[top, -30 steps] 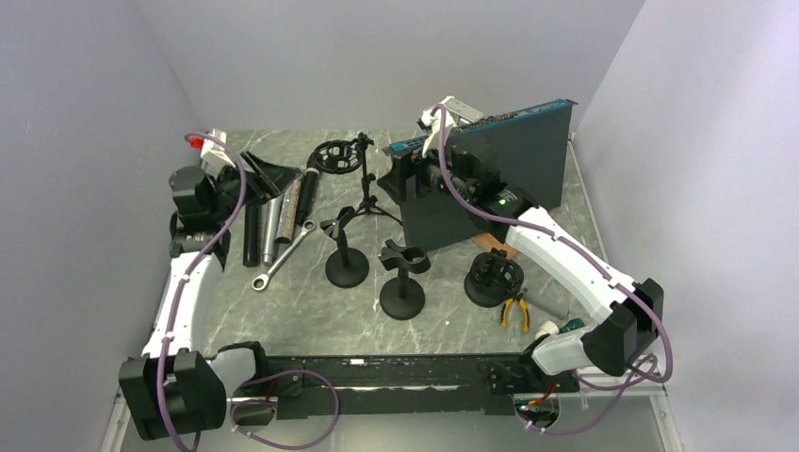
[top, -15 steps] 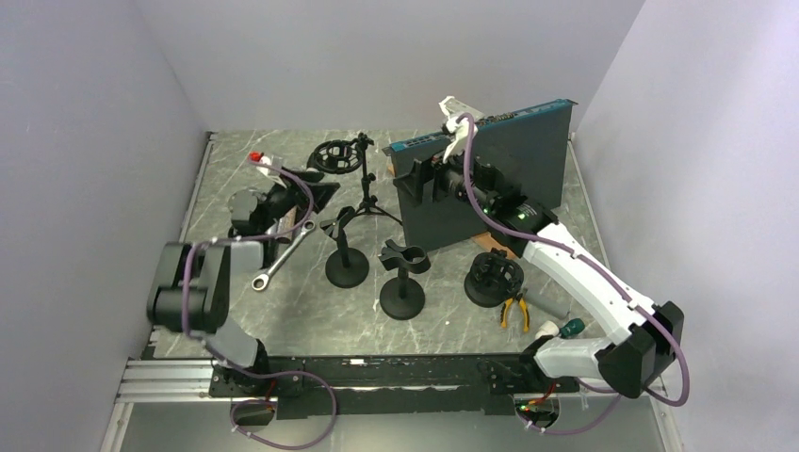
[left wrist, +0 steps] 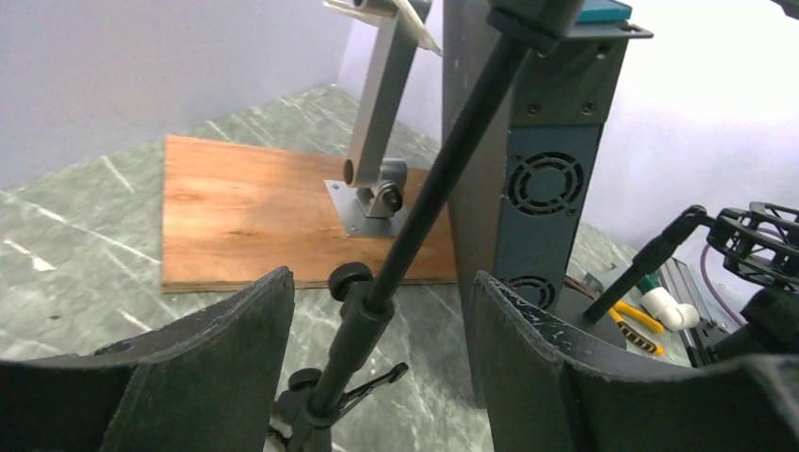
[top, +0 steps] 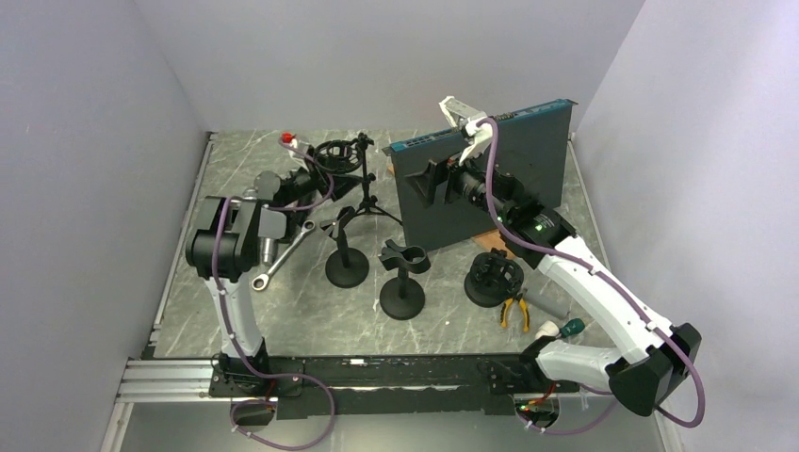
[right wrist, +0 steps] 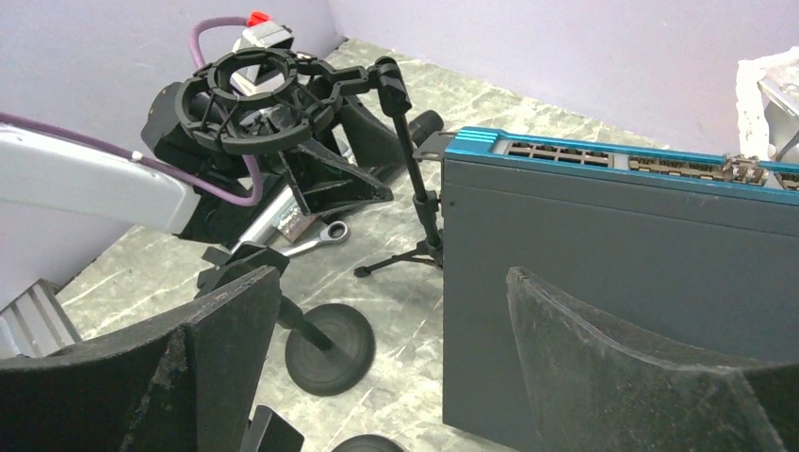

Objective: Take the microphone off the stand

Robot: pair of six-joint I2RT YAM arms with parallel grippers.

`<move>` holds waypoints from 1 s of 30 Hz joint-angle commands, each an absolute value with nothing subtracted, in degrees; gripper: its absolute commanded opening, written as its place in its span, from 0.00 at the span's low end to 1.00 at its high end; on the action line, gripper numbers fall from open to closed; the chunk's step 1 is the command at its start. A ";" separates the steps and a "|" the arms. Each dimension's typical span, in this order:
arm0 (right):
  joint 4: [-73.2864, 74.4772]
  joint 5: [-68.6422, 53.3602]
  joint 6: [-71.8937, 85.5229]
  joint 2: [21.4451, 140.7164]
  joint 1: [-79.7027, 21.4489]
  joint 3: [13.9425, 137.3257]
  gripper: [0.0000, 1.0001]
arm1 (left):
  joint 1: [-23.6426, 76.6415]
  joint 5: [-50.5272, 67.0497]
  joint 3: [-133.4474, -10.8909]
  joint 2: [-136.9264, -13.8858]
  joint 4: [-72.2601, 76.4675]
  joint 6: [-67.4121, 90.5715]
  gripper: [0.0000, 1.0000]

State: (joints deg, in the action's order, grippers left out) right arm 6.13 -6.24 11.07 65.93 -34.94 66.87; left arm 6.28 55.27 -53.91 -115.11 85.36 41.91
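A black tripod stand [top: 366, 179] carries a ring-shaped shock mount [top: 334, 155] at the back middle of the table. In the right wrist view the shock mount [right wrist: 250, 99] shows nothing inside it. No microphone shows on the stand; a silver cylinder [right wrist: 273, 215] lies on the table under my left arm. My left gripper [top: 341, 188] is open at the stand. Its pole [left wrist: 443, 160] is just ahead of the fingertips, not yet between them. My right gripper [top: 432, 181] hangs open and empty in front of the rack box.
A dark rack box [top: 490, 179] with a teal top stands upright at the back right on a wooden board [left wrist: 254, 207]. Two round-base stands [top: 347, 268] [top: 402, 299] and a second shock mount [top: 494, 278] stand mid-table. A wrench [top: 283, 259] and yellow pliers [top: 513, 309] lie nearby.
My left arm has swung from the table's left edge rightward to the tripod stand, its jaws narrowing a little. My right arm has shifted slightly right, staying open.
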 commanded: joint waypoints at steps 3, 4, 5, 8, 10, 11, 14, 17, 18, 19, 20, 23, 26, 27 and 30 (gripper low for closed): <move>4.99 -5.59 11.03 65.81 -34.67 67.19 0.92 | 8.73 57.65 -56.77 -118.39 95.19 43.35 0.69; 4.96 -5.76 11.10 65.87 -34.70 67.36 0.92 | 8.83 57.13 -57.07 -118.63 95.19 43.29 0.67; 5.00 -5.92 11.28 66.02 -34.65 67.55 0.93 | 8.94 56.48 -57.45 -118.81 95.19 43.25 0.67; 5.08 -6.53 11.57 66.39 -34.69 67.94 0.93 | 9.11 55.11 -59.15 -119.49 95.19 43.42 0.64; 5.01 -6.67 11.75 66.39 -34.67 67.81 0.93 | 9.27 54.28 -60.01 -119.43 95.08 43.45 0.63; 4.93 -6.61 11.77 66.26 -34.62 67.70 0.92 | 9.29 53.39 -59.99 -119.18 94.37 42.78 0.62; 4.78 -6.27 11.78 66.08 -34.70 67.35 0.93 | 9.52 50.47 -59.44 -118.35 93.21 40.83 0.56; 4.72 -6.39 11.86 66.04 -34.58 67.34 0.93 | 10.36 50.46 -61.06 -119.36 94.81 42.30 0.56; 4.79 -6.48 11.87 66.07 -34.62 67.40 0.93 | 10.71 50.67 -61.53 -119.85 95.20 42.92 0.58; 4.85 -6.57 11.82 66.01 -34.61 67.53 0.93 | 10.98 50.94 -61.93 -120.14 95.23 43.20 0.59; 4.96 -6.59 11.84 66.01 -34.69 67.58 0.92 | 11.25 51.05 -62.08 -120.31 95.20 43.13 0.59; 5.10 -6.51 11.87 65.93 -34.64 67.52 0.93 | 11.72 50.51 -62.03 -120.30 95.19 42.72 0.60; 5.27 -6.58 12.00 65.87 -34.68 67.39 0.93 | 12.03 49.98 -62.40 -120.23 95.22 42.65 0.60; 5.27 -6.67 12.04 65.77 -34.66 67.37 0.92 | 12.16 49.84 -62.60 -120.31 95.19 42.72 0.60; 5.57 -6.70 12.04 65.74 -34.66 67.39 0.93 | 12.39 49.22 -62.84 -120.43 95.19 42.72 0.59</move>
